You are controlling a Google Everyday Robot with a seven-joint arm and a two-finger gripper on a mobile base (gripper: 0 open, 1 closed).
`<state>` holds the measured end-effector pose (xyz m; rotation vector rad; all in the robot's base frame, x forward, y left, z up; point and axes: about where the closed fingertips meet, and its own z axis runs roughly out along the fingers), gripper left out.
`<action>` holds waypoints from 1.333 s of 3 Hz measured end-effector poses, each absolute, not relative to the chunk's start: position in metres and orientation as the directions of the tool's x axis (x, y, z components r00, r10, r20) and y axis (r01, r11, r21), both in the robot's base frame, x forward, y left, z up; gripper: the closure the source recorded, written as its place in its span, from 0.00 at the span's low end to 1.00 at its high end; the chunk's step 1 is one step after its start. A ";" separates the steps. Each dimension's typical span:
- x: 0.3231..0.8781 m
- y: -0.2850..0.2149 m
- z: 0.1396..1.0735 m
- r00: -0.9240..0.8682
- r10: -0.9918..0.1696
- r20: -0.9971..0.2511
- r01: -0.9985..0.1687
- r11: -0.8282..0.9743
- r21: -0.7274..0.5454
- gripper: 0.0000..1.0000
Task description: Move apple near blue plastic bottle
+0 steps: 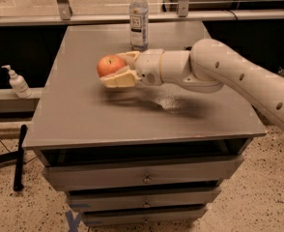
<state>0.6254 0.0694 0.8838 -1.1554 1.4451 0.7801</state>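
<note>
The red-orange apple (110, 65) sits between the cream fingers of my gripper (116, 69), held just above the grey table top (79, 115) left of its middle. The gripper is shut on the apple. My white arm (238, 76) reaches in from the right. The clear, faintly bluish plastic bottle (139, 18) with a white cap and label stands upright on the back part of the table, behind and slightly right of the apple, a hand's width away.
A small white pump dispenser (18, 82) stands on a ledge to the left of the table. Drawers (142, 178) are below the table top. A dark pole (19, 156) leans on the floor at left. A metal rail runs behind the table.
</note>
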 end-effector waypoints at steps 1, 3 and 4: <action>0.662 0.019 0.897 0.091 -0.282 -0.955 -0.902 0.384 -0.199 1.00; 0.726 -0.049 0.890 0.095 -0.306 -0.947 -0.840 0.486 -0.241 1.00; 0.755 -0.061 0.876 0.087 -0.302 -0.949 -0.829 0.506 -0.238 1.00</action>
